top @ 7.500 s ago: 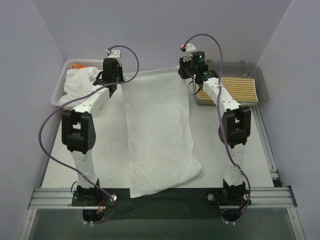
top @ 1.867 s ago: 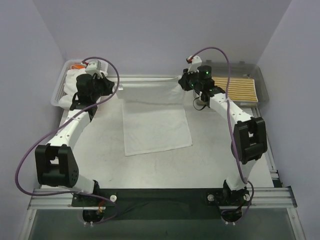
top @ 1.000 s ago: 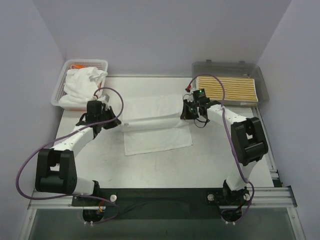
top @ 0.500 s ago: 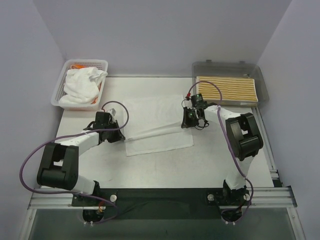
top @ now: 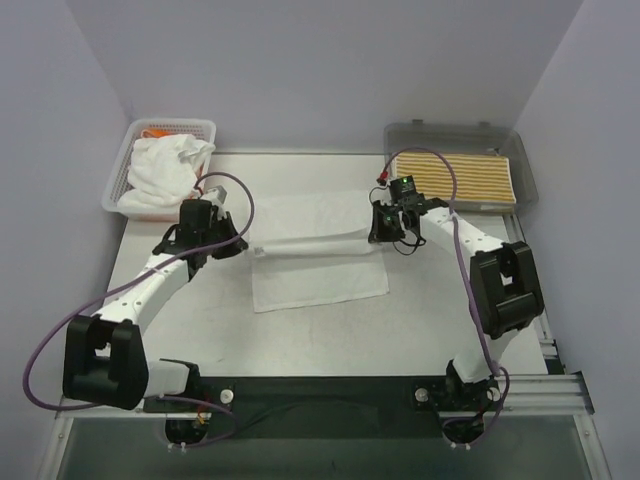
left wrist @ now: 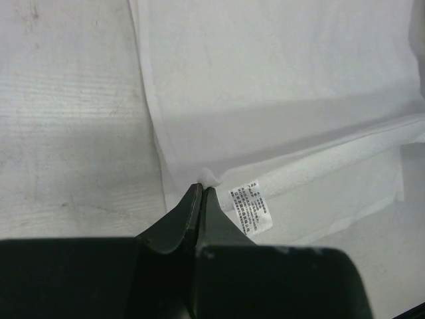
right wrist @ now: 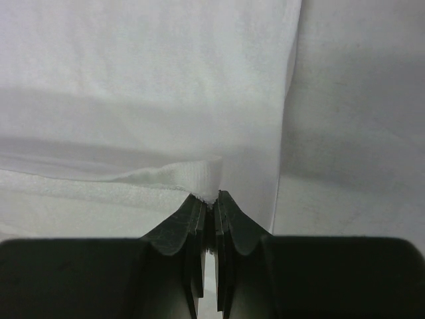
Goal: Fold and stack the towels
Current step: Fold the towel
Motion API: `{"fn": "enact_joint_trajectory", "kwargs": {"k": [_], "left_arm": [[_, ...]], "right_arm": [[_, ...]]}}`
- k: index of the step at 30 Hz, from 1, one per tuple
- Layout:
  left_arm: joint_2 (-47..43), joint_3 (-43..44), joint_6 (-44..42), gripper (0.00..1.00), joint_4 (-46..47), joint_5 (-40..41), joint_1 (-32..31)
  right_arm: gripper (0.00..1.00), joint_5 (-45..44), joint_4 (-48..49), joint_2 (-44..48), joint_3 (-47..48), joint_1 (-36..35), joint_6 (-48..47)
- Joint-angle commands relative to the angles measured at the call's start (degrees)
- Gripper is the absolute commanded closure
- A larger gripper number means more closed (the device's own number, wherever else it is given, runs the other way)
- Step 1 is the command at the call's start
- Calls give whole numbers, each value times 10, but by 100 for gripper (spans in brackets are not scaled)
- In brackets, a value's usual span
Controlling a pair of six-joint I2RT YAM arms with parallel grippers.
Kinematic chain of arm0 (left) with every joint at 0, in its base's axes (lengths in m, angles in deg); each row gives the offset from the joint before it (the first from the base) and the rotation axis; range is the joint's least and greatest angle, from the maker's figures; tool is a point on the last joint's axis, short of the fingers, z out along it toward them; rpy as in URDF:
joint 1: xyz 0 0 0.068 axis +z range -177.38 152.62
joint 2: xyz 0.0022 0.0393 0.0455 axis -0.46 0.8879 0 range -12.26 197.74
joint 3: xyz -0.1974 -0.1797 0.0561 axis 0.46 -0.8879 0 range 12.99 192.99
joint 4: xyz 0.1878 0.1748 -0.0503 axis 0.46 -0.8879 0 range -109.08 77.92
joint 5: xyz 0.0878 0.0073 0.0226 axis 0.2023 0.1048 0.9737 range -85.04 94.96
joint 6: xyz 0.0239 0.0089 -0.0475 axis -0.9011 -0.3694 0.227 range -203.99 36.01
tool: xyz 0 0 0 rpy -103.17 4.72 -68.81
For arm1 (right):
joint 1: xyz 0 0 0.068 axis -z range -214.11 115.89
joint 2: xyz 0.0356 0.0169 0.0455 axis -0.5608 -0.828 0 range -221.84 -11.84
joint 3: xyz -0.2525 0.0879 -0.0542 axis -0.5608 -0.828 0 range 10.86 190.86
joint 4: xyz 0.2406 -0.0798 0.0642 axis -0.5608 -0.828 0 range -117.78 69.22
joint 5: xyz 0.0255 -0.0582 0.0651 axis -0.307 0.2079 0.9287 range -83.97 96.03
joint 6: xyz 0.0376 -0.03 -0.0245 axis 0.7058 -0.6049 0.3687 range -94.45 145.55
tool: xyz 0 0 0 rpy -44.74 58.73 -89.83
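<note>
— Shifted since two seconds back: left gripper (top: 240, 247) and right gripper (top: 377, 236), down from high up level with the basket (top: 112, 190) to low over the table (top: 180, 330). White towel (top: 320, 285) far edge carried along, now over the part lying flat.

— Noted. Towel position?

— Spread to the right of the basket and on its near side, well apart from it. Held edge raised in a band across the flat part, not yet laid.

— Advice for the fold in hand?

— Keep both corners level and taut. Carry on to the near edge, lower together, only then let go. Watch for sag mid-span and for the care label (left wrist: 252, 207) tucking under.

— Gripper condition?

— Both sets of jaws clamped tight. Left pinching the corner on the basket side, just beside the label. Right pinching the hemmed corner on the side away from the basket. Nothing else touched.
</note>
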Motion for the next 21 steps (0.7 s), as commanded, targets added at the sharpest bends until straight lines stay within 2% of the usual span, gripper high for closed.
{"fn": "enact_joint_trajectory", "kwargs": {"k": [1, 8, 13, 17, 21], "left_arm": [[-36, 43, -26, 100, -29, 30, -3], [-68, 35, -23, 100, -46, 30, -26], [-74, -2, -11, 100, -39, 28, -36], [-50, -42, 0, 100, -20, 17, -40], [16, -63, 11, 100, -1, 3, -56]], "right_arm": [[100, -56, -33, 51, 36, 11, -19], [100, -58, -46, 107, 15, 12, -17], [100, -58, -49, 102, -24, 11, -16], [100, -46, -48, 78, -53, 11, -4], [99, -40, -49, 33, -75, 9, -2]]}}
